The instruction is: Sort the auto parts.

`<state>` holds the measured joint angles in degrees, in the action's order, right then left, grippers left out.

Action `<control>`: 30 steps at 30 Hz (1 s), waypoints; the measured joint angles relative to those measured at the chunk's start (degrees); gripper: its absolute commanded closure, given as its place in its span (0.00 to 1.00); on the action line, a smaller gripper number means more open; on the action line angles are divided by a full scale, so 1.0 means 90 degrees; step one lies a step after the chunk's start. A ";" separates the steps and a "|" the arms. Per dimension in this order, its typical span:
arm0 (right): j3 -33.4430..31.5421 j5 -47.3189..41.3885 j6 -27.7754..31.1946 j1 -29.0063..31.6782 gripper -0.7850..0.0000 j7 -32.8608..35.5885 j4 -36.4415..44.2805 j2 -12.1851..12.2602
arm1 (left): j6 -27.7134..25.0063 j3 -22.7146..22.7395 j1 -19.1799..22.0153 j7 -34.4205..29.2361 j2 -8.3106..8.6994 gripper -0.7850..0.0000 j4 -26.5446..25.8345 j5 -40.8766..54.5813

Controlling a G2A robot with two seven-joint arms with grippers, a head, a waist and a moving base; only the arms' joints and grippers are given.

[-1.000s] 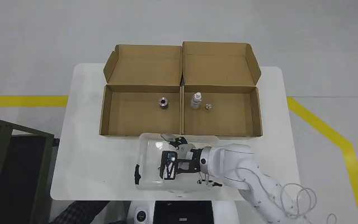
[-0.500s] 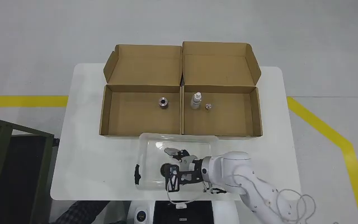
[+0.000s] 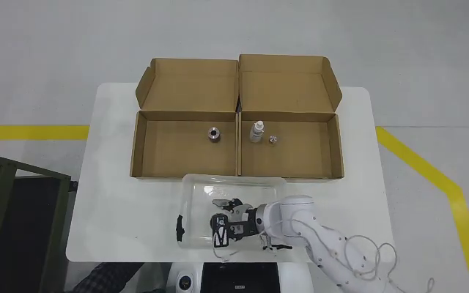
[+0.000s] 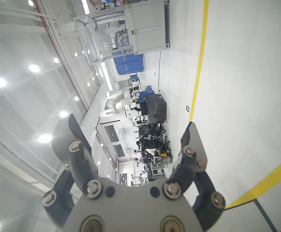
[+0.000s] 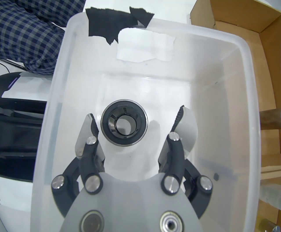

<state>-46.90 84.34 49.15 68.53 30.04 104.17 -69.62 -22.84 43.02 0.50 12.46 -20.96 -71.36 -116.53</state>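
Note:
A black-and-metal bearing ring point(image 5: 124, 125) lies flat on the floor of the clear plastic bin point(image 5: 245, 57). My right gripper point(image 5: 136, 112) hangs open just over it, the ring sitting between the fingers and close to one fingertip point(image 5: 91, 119). From above, the right gripper point(image 3: 218, 233) is inside the bin point(image 3: 189, 192) near its front left. In the left cardboard box point(image 3: 146, 157) rests a round metal part point(image 3: 212, 133). The right box point(image 3: 322, 157) holds a small white bottle-shaped part point(image 3: 256, 131) and a tiny metal piece point(image 3: 272, 138). My left gripper point(image 4: 131, 120) is open, facing the room.
Black tape point(image 5: 114, 19) and a white label point(image 5: 145, 46) are stuck on the bin's end wall. The two boxes stand side by side just behind the bin, lids folded back. Bare white table point(image 3: 110, 183) lies left of the bin.
My right gripper has shifted inside the bin toward its front edge and slightly left. The parts in the boxes have not moved.

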 measured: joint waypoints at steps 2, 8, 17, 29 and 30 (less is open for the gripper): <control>0.0034 -0.0046 -0.0025 -0.0054 0.24 -0.0018 -0.0086 -0.0011 | 0.0000 0.0000 0.0000 0.0000 0.0000 0.00 0.0000 0.0000; 0.0122 -0.0225 0.0009 -0.0210 0.31 -0.0105 -0.0339 -0.0037 | 0.0000 0.0000 0.0000 0.0000 0.0000 0.00 0.0000 0.0000; 0.0262 -0.0460 0.0127 -0.0418 0.54 -0.0237 -0.0657 -0.0069 | 0.0000 0.0000 0.0000 0.0000 0.0000 0.00 0.0000 0.0000; 0.0285 -0.0941 0.0256 -0.0600 1.00 -0.0515 -0.0883 -0.0083 | 0.0000 0.0000 0.0000 0.0000 0.0000 0.00 0.0000 0.0000; 0.0263 -0.0991 0.0280 -0.0600 1.00 -0.0542 -0.0860 -0.0075 | 0.0000 0.0000 0.0000 0.0000 0.0000 0.00 0.0000 0.0000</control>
<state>-44.54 75.43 51.67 63.13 25.16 96.43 -70.30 -22.84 43.02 0.50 12.46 -20.96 -71.36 -116.53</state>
